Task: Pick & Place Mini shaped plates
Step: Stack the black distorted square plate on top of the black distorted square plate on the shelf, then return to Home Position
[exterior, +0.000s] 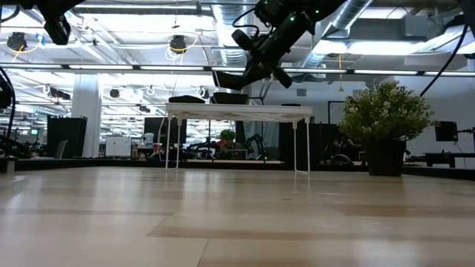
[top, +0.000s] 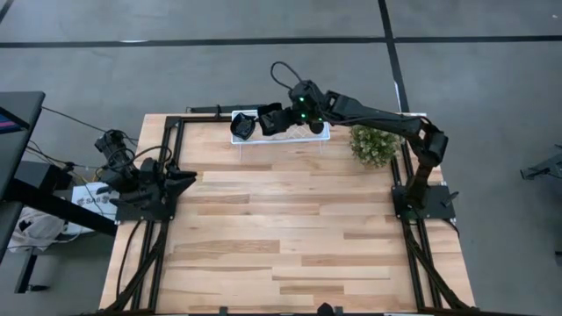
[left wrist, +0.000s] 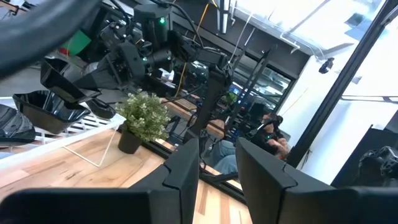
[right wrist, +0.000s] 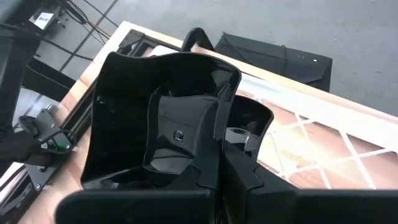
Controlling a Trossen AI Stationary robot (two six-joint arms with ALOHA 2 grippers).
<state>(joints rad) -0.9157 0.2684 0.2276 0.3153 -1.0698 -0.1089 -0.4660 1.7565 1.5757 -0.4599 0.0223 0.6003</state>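
A white lattice tray stands on thin legs at the table's far edge. Glossy black mini shaped plates lie on its left part, also seen as plates in the low view. My right gripper reaches over the tray and is shut on one squarish, wavy-rimmed plate, which hangs above the tray as plate. More black plates show just behind it. My left gripper waits folded back at the table's left side, open with nothing between its fingers. My right gripper pinches the plate's wavy rim between its two fingers, at the side nearest the wrist. The fingers slant down toward the tray from the table's right. The plate is tilted and lifted clear of the tray and of the plates on it.
A green bushy plant in a dark pot stands just right of the tray, close under my right arm. Black frame rails run along the table's left and right sides. The near half of the wooden table is bare wood.
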